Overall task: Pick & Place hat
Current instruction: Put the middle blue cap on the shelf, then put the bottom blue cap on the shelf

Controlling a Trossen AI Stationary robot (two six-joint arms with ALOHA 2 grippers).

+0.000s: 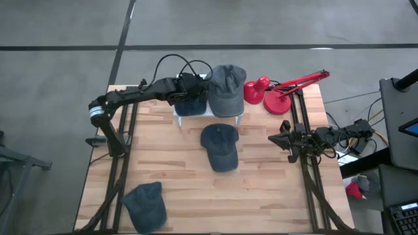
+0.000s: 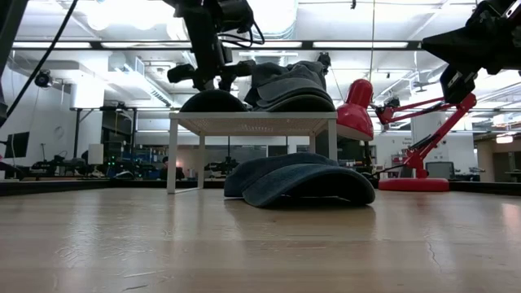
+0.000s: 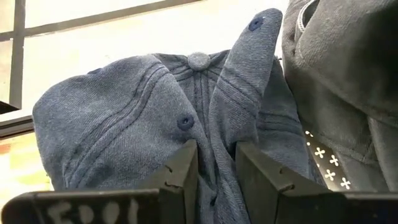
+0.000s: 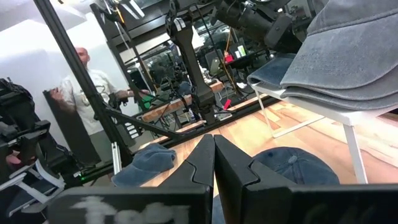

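Note:
A small white stand [image 1: 177, 117] at the table's far middle bears hats: a blue hat [image 3: 124, 118] on its left part and a stack of grey hats [image 1: 226, 88] on its right. My left gripper [image 3: 216, 168] is over the blue hat's crown, its fingers parted around a raised fold of cloth. A second blue hat [image 1: 219, 147] lies on the table in front of the stand, and a third [image 1: 145, 205] lies at the near left. My right gripper [image 1: 274, 139] waits shut above the table's right side, touching nothing. My left gripper's parted fingers [image 3: 180, 171] flank a raised fold of the blue hat's crown [image 3: 219, 134], just below the top button. They come slanting down from the table's left. The fold fills the gap; whether they press it I cannot tell. The hat rests on the stand.
A red desk lamp [image 1: 274, 91] stands at the far right beside the stand, its arm reaching toward the right edge. Bare wood lies between the middle hat and the near edge. A person [image 4: 87, 81] is in the room beyond the table.

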